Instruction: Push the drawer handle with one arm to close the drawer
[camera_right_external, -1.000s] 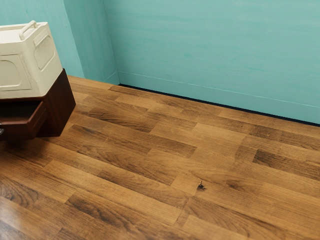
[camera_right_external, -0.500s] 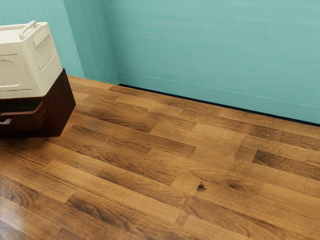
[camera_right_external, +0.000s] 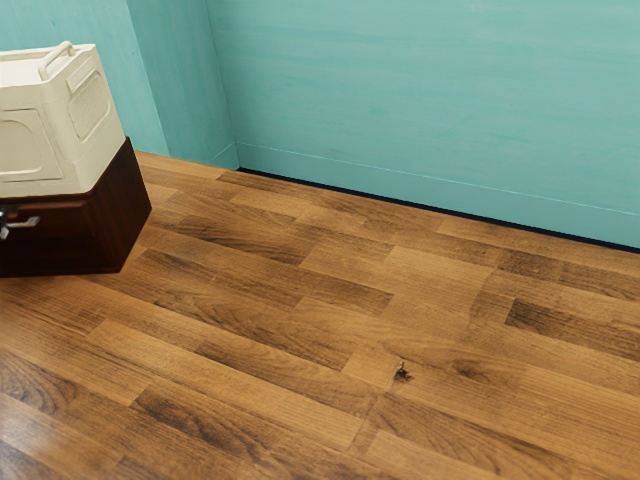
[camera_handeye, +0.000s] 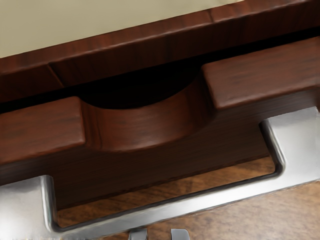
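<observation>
At the exterior view's left edge, a small part of my gripper (camera_right_external: 4, 224) shows by the silver handle (camera_right_external: 24, 222) of the drawer (camera_right_external: 62, 232). The dark wood cabinet (camera_right_external: 122, 208) holds this drawer, whose front looks nearly flush. In the wrist view a narrow dark gap runs between the drawer front (camera_handeye: 265, 72) and the cabinet's edge (camera_handeye: 130, 54). The metal handle (camera_handeye: 170, 206) crosses below the front's curved cutout. My gripper (camera_handeye: 159, 234) is open, its two tips a little apart beside the handle bar; whether they touch it I cannot tell.
A cream-coloured box (camera_right_external: 60, 130) with a top handle rests on the cabinet. Wood-plank surface (camera_right_external: 300, 330) spreads out around the cabinet, with a teal wall (camera_right_external: 430, 100) behind. A small dark mark (camera_right_external: 402, 372) lies on the planks.
The drawer has slid back into the cabinet, from well out to nearly flush. Its handle has moved with it, and part of my gripper has come into the exterior view's left edge.
</observation>
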